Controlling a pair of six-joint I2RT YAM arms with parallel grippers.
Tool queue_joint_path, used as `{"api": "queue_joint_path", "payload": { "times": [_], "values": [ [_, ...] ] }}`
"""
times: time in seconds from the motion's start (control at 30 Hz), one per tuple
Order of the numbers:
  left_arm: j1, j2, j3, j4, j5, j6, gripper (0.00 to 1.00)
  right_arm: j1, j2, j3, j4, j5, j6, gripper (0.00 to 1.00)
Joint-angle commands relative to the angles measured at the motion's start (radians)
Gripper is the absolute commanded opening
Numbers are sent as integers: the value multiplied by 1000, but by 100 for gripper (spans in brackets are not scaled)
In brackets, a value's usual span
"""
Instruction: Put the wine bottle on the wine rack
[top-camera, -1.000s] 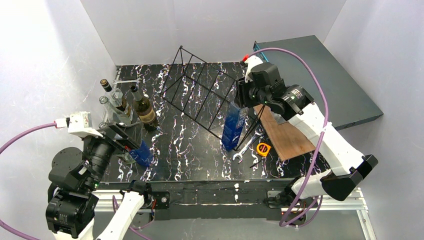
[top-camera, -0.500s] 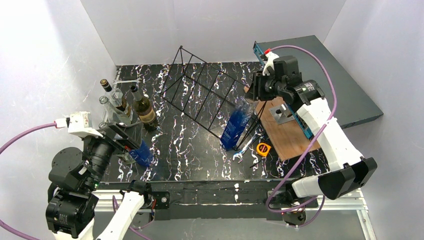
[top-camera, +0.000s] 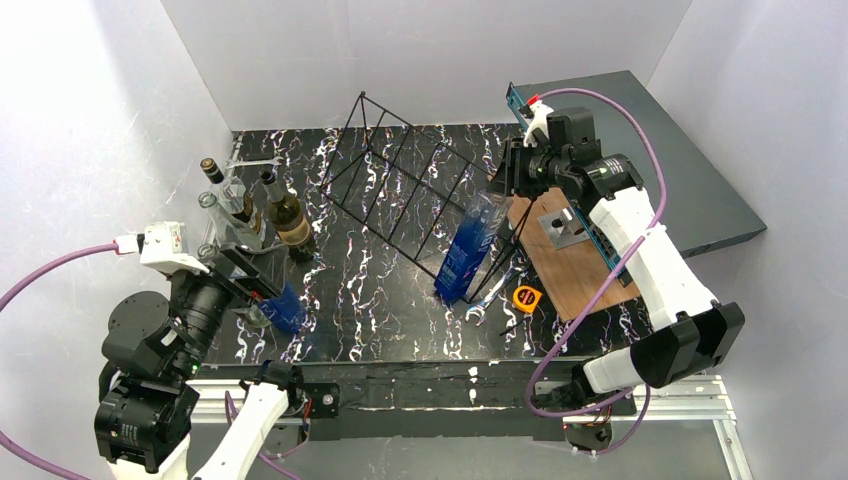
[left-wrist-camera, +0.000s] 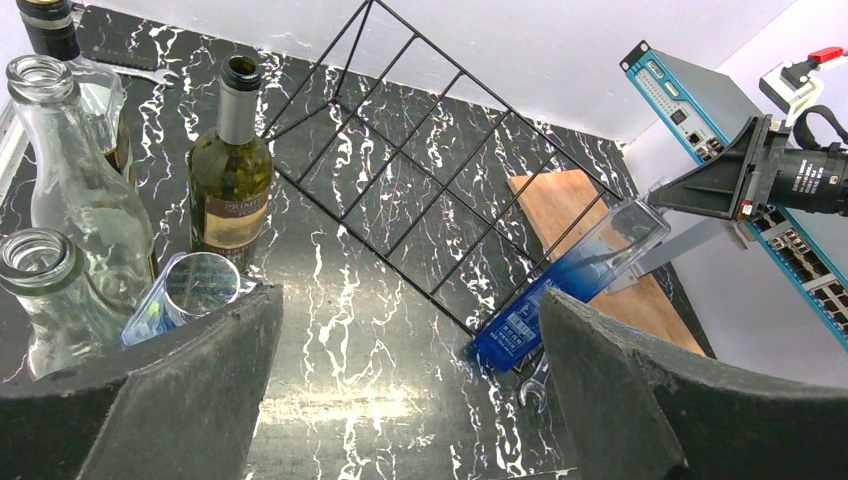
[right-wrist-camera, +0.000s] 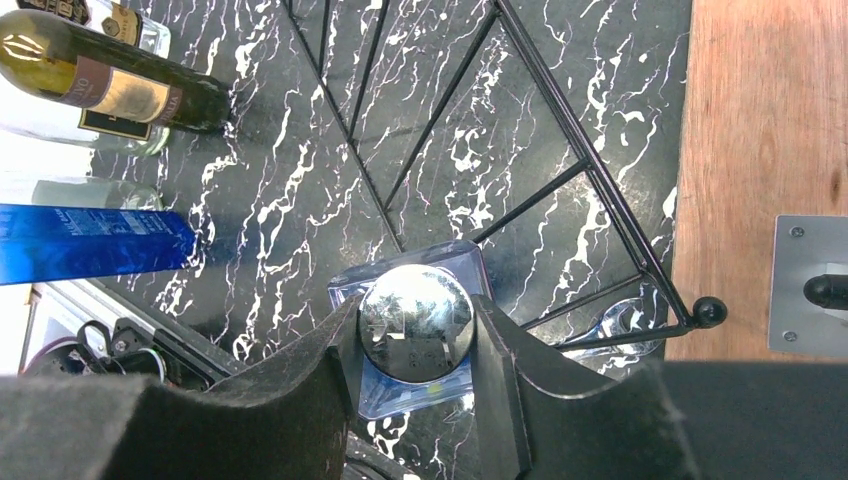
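Grip: right pincer (right-wrist-camera: 415, 330) clamped on silver cap (right-wrist-camera: 416, 305) of blue wine bottle (top-camera: 466, 250). Bottle is tilted, its base at or just above desk (top-camera: 370, 300), leaning against near right corner of wine rack (top-camera: 400, 180). Rack slots hold nothing. Far left of rack: left pincer (left-wrist-camera: 410, 395), jaws wide apart, gripping nothing, beside other bottles (top-camera: 285, 215).

Step, as judged: bringing bottle to rack. Next move: open right pincer, letting go of bottle where it leans against rack.

Rack (top-camera: 408, 186) blk wire; bottle (top-camera: 466, 248) glossy blue glass.
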Motion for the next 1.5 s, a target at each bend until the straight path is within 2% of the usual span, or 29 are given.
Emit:
{"api": "queue_joint_path", "payload": {
  "times": [0.0, 0.37, 0.63, 0.87, 1.47],
  "values": [
    [-4, 20, -6, 3, -1, 5, 99, 2, 25, 52, 4, 35, -25, 20],
    [-4, 26, -18, 9, -5, 11, 99, 4, 28, 52, -9, 153, -78, 52],
    [-4, 33, -10, 11, -5, 16, 99, 7, 26, 32, 16, 213, -106, 67],
    [-4, 36, -3, 12, 1, 14, 99, 21, 44, 45, 9, 227, -103, 69],
    [-4, 15, 15, -1, 4, 6, 99, 164, -15, 182, -108, 435, -77, 79]
  ]
}}
